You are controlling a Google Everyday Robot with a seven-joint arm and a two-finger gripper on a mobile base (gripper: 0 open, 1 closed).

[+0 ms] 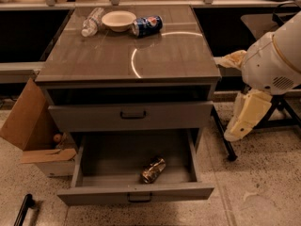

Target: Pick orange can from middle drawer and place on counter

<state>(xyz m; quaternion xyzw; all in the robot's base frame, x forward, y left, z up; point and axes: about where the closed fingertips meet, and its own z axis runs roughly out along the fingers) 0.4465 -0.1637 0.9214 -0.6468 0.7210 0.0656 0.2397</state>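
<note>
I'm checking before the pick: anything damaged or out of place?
The small orange-gold drink can in the open lowest grey drawer looks crushed. On the glossy grey-brown counter, a blue Pepsi can and clear plastic bottle lie toppled. The gripper hangs right of the drawer.

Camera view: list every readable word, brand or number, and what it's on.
"pepsi": on the blue can lying on the counter.
Too blurred to read: print on the orange can in the lower drawer, label on the bottle.
No text shows on the pincer, off to the counter's right.
</note>
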